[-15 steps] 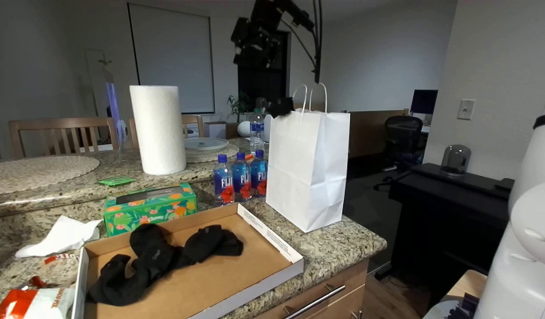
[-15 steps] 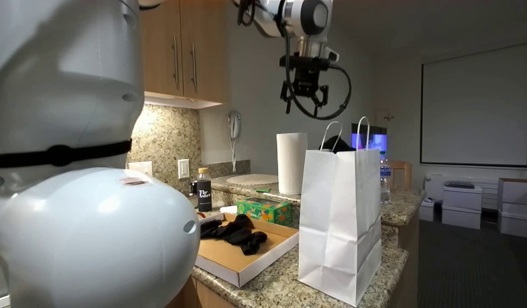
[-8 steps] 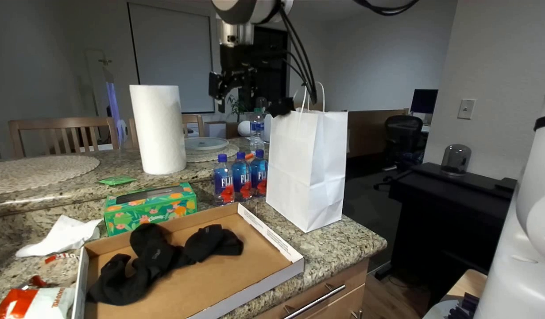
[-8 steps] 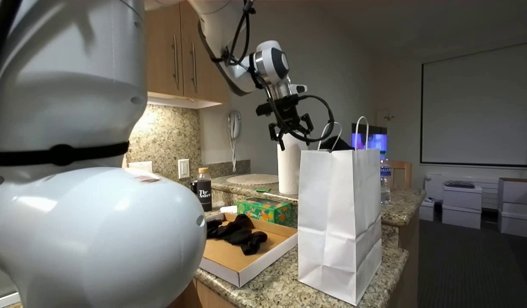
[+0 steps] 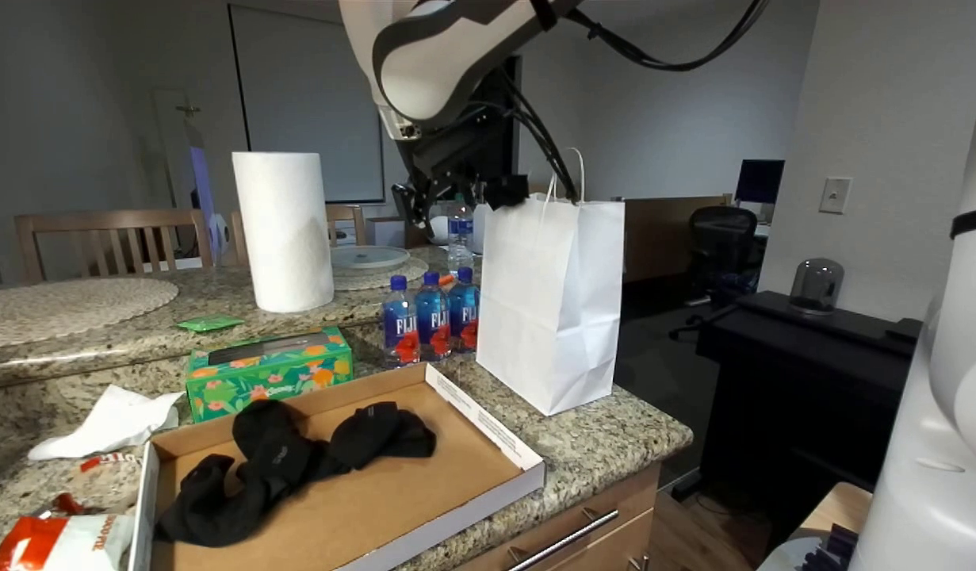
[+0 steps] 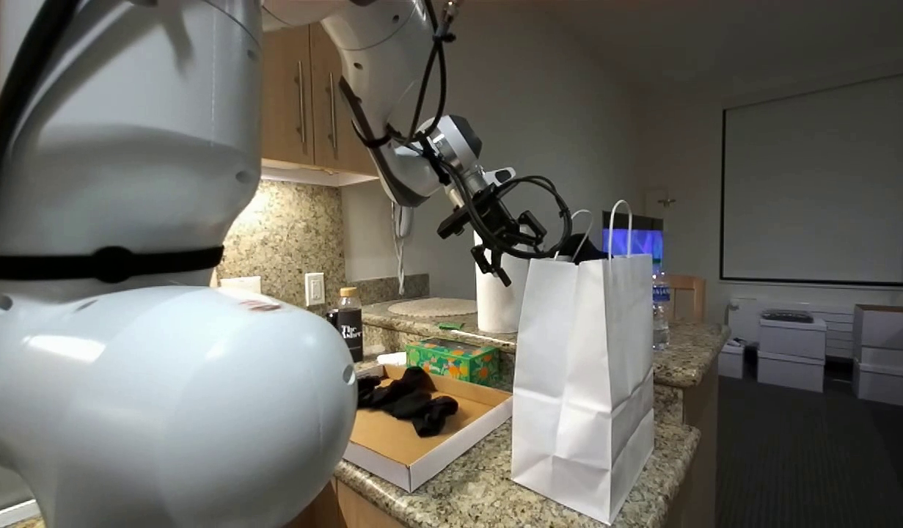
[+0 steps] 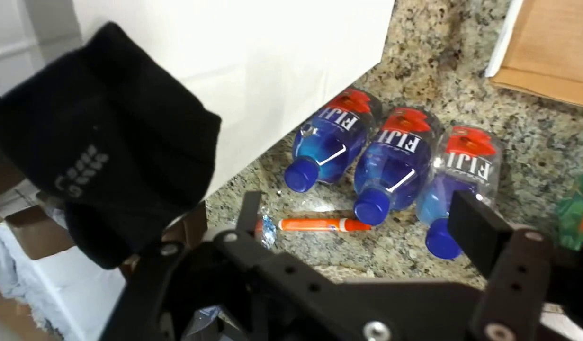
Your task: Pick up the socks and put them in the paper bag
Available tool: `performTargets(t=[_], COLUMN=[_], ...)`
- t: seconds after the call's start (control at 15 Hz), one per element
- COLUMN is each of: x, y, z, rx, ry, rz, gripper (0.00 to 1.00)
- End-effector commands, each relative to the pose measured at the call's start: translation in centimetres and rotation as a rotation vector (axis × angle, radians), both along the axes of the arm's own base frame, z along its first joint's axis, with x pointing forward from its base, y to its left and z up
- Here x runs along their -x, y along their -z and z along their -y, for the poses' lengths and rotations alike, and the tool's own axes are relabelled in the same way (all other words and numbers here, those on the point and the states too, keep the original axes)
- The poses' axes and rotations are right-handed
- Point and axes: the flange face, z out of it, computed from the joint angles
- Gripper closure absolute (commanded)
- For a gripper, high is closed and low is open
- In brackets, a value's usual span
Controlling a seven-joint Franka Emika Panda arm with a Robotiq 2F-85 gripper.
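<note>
Wrist view: the gripper is released, its fingers spread apart. A black sock hangs over the rim of the bag. Three bottles stand beside the bag; a marker lies near them.

In an exterior view, the bag stands upright on the counter; further black socks lie in the tray, and the tissue box stands just beside the tray.

In an exterior view, the gripper is tilted near the bag's top; contact cannot be determined. The roll stands behind the gripper.
</note>
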Motion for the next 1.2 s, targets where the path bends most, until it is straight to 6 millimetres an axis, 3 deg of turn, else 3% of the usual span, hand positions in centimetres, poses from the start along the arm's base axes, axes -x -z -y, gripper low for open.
performTargets(t=[0.0, 0.53, 1.13], x=[0.5, 1.0, 0.3], y=[0.8, 1.4, -1.5], z=[0.2, 0.6, 0.4], rx=[0.08, 0.19, 0.161], ry=[0.048, 0.129, 0.21], rz=[-0.032, -0.098, 0.062], gripper=[0.0, 0.0, 0.0])
